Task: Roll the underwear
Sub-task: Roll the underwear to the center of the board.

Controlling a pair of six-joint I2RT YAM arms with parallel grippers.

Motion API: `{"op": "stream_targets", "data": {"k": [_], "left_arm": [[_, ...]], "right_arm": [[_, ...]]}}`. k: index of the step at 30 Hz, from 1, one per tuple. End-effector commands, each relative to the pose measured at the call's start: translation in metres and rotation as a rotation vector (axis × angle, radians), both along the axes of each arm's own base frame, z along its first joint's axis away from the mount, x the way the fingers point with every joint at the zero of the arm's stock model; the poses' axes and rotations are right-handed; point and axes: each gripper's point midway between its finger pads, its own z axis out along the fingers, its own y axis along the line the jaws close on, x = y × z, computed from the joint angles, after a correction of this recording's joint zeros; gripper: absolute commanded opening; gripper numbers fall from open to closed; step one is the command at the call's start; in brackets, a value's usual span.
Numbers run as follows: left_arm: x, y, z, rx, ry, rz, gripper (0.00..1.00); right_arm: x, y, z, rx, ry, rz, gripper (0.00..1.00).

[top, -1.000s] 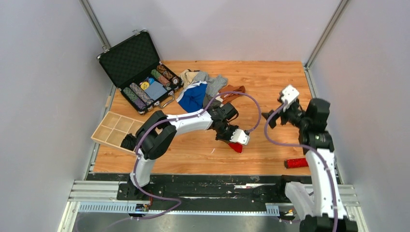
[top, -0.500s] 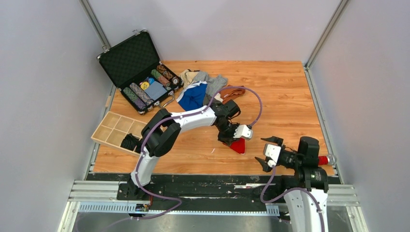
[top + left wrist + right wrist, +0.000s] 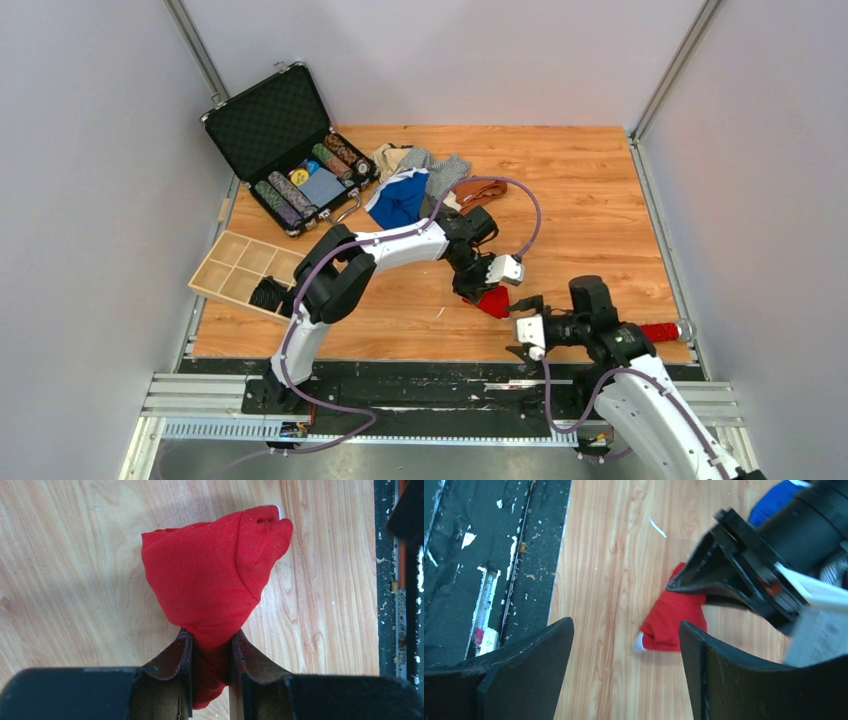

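Left hand: clenched on the red underwear. Both fingers pinch a narrow bunched end of the cloth. The rest fans out beyond the fingertips as a bundled wedge lying on the wooden counter. A folded hem shows at its far corner.

Top view: left hand is near the middle of the counter, and the red underwear sits just past its fingertips on the near-right side, touching the wood.

Right hand: released, fingers spread wide with nothing between them. It hovers over the near edge of the counter, facing the red underwear. The garment lies ahead of this hand's fingertips, apart from them.

In the top view, the right hand is just near-right of the garment, with a gap between.

Pile of other underwear: far side of the counter, beside the open black case, well apart from both hands.

Red bristly stick: near right edge, behind the right arm.
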Motion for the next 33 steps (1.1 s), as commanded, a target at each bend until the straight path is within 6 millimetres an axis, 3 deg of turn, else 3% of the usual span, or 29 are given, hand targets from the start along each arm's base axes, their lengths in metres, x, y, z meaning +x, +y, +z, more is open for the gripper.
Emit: {"op": "stream_targets", "data": {"k": [1,10,17,26,30,33], "left_arm": [[-0.041,0.046,-0.058,0.237,0.18,0.021,0.0],[-0.038,0.046,-0.055,0.239,0.218,0.039,0.0],[-0.036,0.047,-0.054,0.234,0.246,0.048,0.0],[-0.041,0.049,-0.049,0.222,0.309,0.026,0.0],[-0.044,0.052,-0.048,0.225,0.326,0.008,0.0],[-0.045,0.053,-0.047,0.219,0.34,-0.001,0.0]], "right_arm": [[0.025,0.018,-0.007,-0.024,-0.127,-0.03,0.79],[0.058,0.04,-0.013,-0.049,-0.274,-0.106,0.79],[0.068,0.034,-0.027,-0.099,-0.301,-0.134,0.78],[0.075,0.022,-0.061,-0.195,-0.287,-0.175,0.78],[0.088,0.02,-0.067,-0.227,-0.287,-0.223,0.73],[0.097,0.019,-0.076,-0.276,-0.236,-0.258,0.53]]}}
